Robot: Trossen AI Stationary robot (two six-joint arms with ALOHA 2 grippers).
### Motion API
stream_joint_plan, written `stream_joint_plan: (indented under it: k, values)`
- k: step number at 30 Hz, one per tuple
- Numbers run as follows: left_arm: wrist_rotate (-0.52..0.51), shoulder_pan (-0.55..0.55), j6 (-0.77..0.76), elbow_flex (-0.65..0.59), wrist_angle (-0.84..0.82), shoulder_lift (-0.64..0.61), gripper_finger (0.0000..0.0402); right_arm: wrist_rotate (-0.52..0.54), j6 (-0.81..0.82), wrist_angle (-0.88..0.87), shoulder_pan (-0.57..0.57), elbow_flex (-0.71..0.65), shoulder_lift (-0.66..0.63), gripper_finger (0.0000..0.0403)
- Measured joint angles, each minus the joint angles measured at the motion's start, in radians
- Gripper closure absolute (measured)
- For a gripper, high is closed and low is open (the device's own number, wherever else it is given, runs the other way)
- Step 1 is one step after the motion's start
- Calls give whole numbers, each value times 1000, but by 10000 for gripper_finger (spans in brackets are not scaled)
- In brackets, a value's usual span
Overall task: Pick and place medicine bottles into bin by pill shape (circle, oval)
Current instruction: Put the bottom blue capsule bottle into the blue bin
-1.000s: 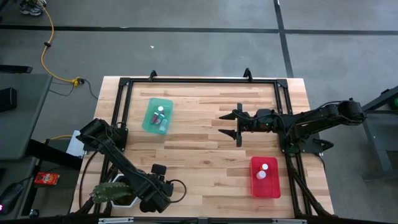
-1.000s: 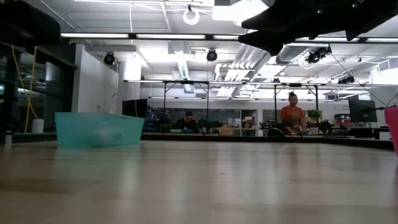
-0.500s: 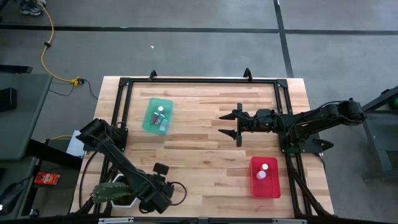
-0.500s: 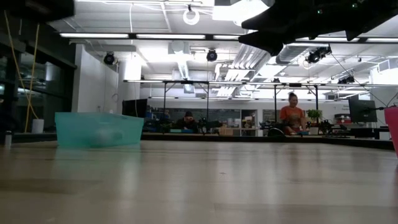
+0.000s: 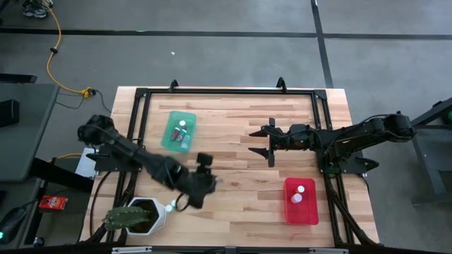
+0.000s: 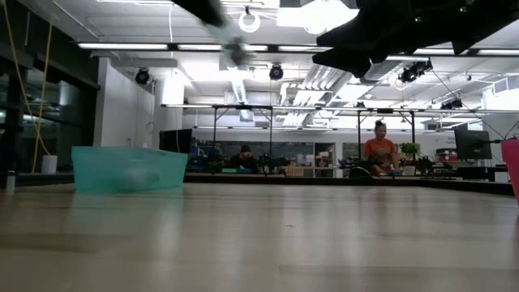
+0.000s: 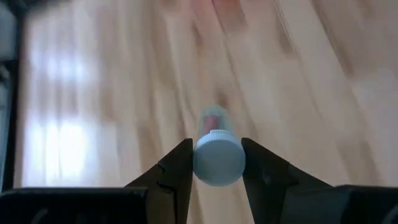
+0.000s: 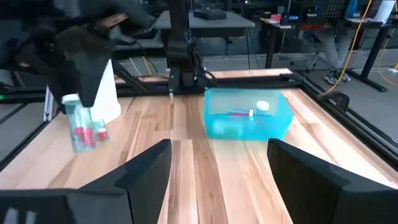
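My left gripper [image 7: 216, 163] is clamped on a medicine bottle [image 7: 217, 152], one finger on each side of its white cap, and holds it above the wood table [image 5: 233, 134]. In the high view that gripper [image 5: 205, 178] is over the near-left part of the table, just right of the white pot with the cactus [image 5: 134, 216]. From the right wrist view the held bottle [image 8: 79, 127] hangs clear of the boards, with red pills visible through its pale body; their shape I cannot tell. My right gripper [image 5: 263, 143] waits over the middle-right of the table, fingers spread wide and empty.

Findings on destinations: the teal bin [image 5: 178, 131] stands at the far left and holds several bottles; the red bin [image 5: 301, 201] stands at the near right and holds two white-capped bottles.

Assessment: the step in hand is the carry to my right gripper. The grip sits on the cap alone, so I judge a smooth, level transit safest. I should confirm pill shape first, keep the bottle above the table, centre it between the right fingers and let them close on it before spreading the left fingers.
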Motion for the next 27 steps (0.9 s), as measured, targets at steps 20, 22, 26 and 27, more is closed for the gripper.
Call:
stream_joint_plan:
  k: [20, 22, 26, 27]
  values:
    - [339, 467, 18, -741, 1420, -215, 296, 0, -2, -52, 0, 0, 0, 143]
    - [348, 465, -1, -797, 1517, -236, 295, 0, -3, -38, 0, 0, 0, 143]
    - [382, 455, -16, -841, 1588, -235, 292, 0, -8, -8, 0, 0, 0, 143]
    - [383, 455, -14, -843, 1587, -235, 292, 0, -14, -1, 0, 0, 0, 143]
